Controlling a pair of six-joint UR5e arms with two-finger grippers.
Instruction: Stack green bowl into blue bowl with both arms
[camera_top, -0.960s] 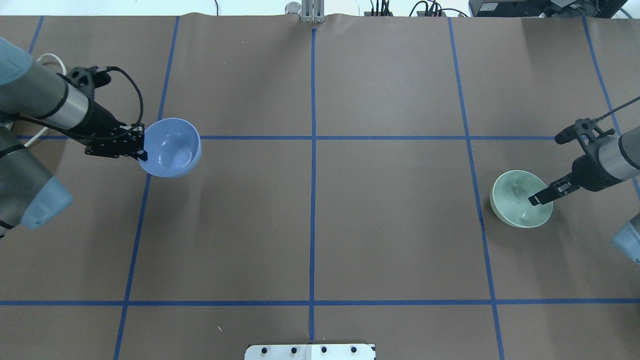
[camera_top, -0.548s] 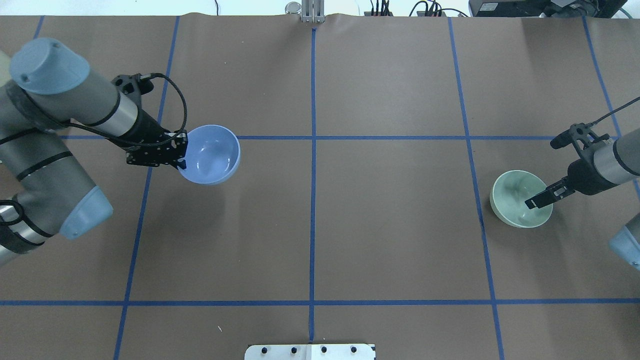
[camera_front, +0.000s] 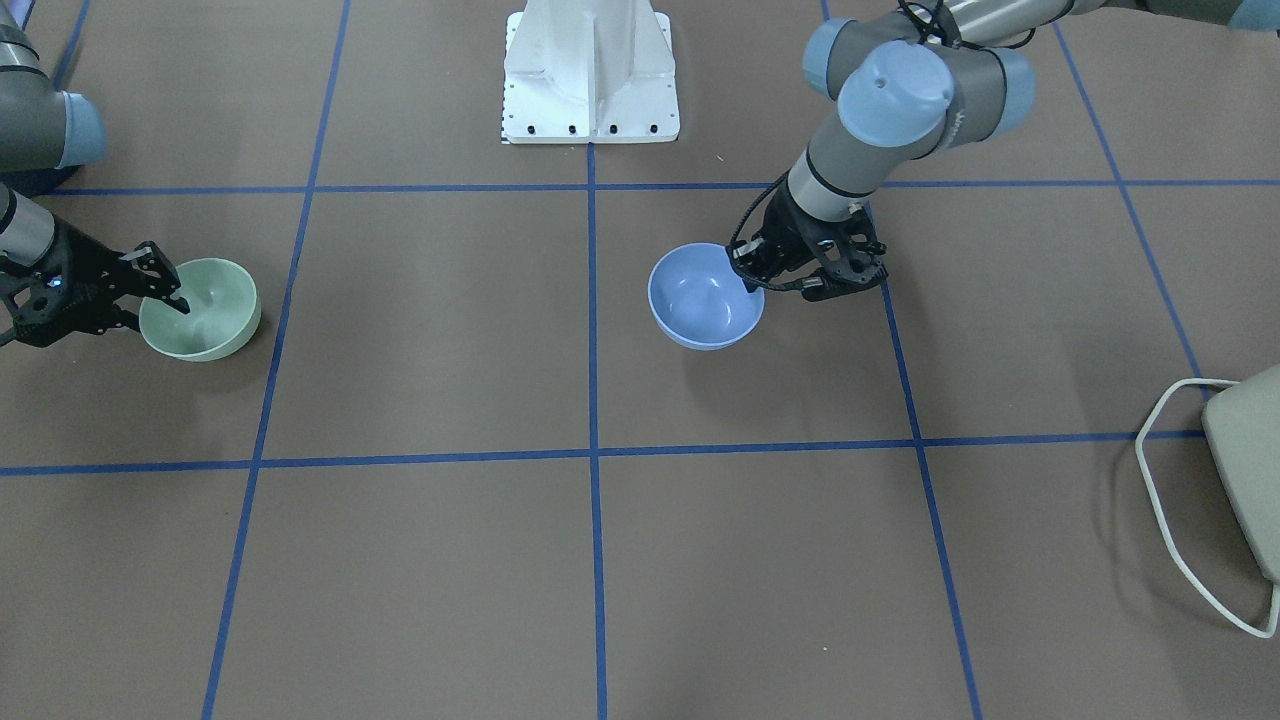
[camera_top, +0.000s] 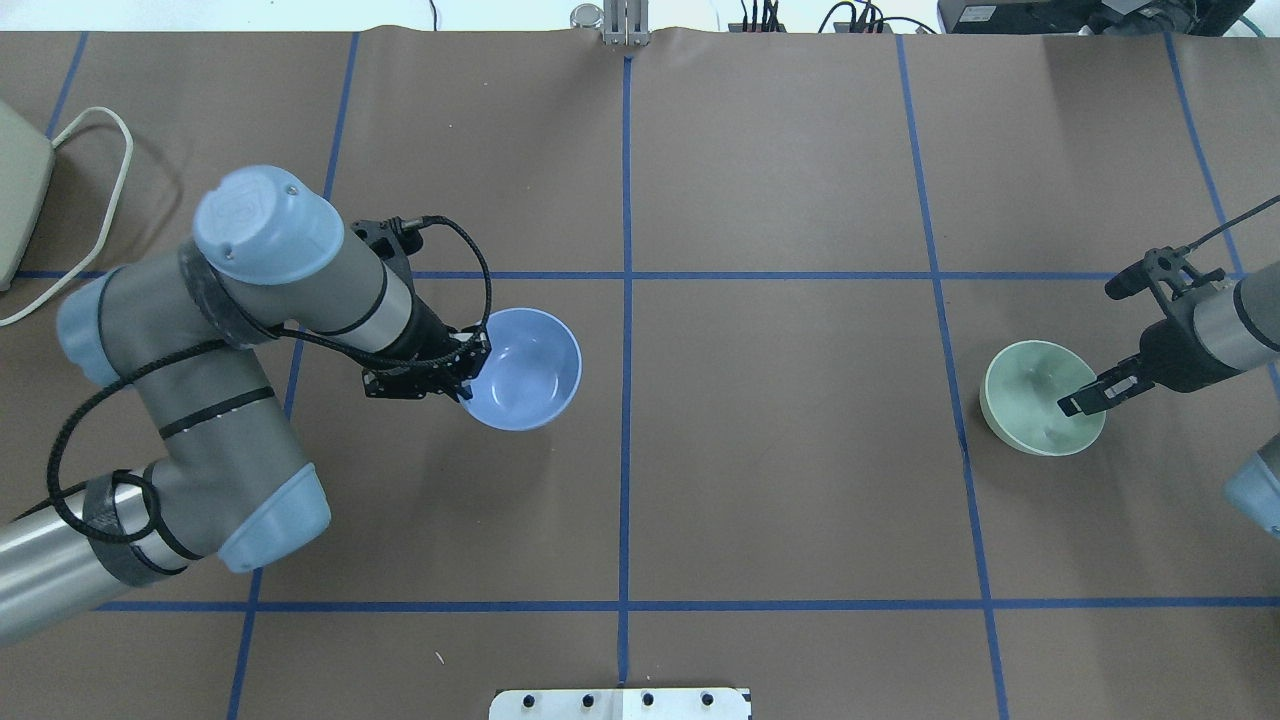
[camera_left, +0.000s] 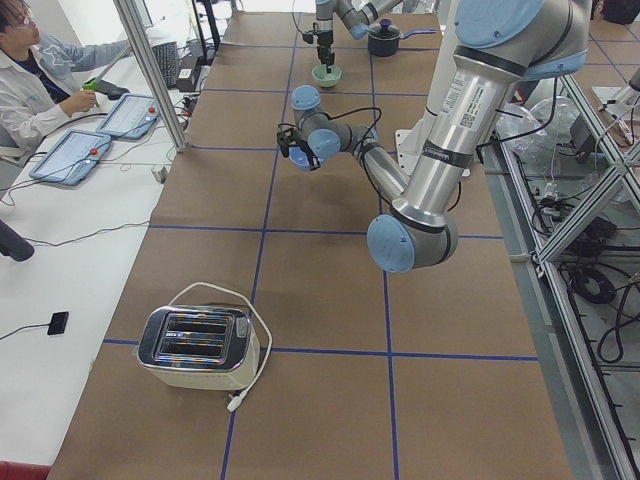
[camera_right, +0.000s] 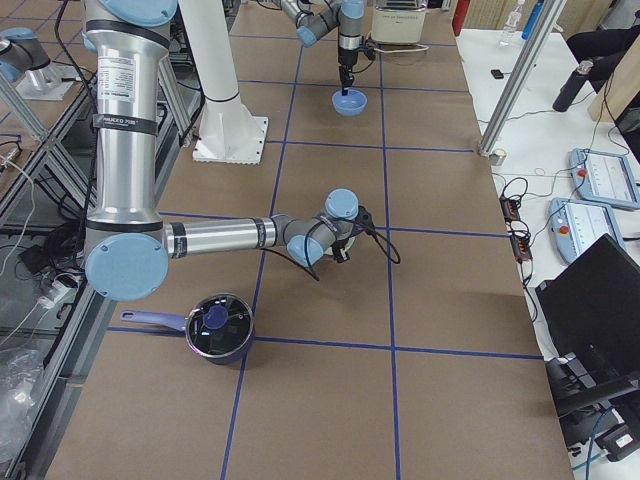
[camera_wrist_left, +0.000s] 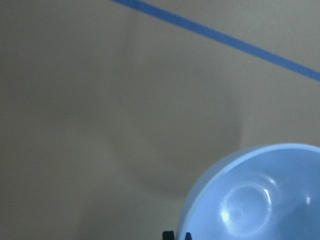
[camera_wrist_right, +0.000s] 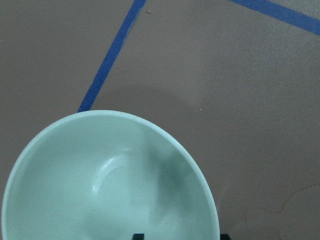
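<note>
Surface: brown paper table (camera_top: 780, 450), blue tape grid.
Blue bowl (camera_top: 530, 360): left of the centre line, upright, apparently held just clear of the paper.
Left gripper (camera_top: 466, 383): fingers pressed onto that bowl's rim.
Green bowl (camera_top: 1025, 395): far right, on the table, well apart from the blue.
Right gripper (camera_top: 1072, 403): spread, straddling its rim, one finger inside, not pinching.
Handling: likely light, stiff, glossy, slippery; take the rim wall, inside and out.
</note>
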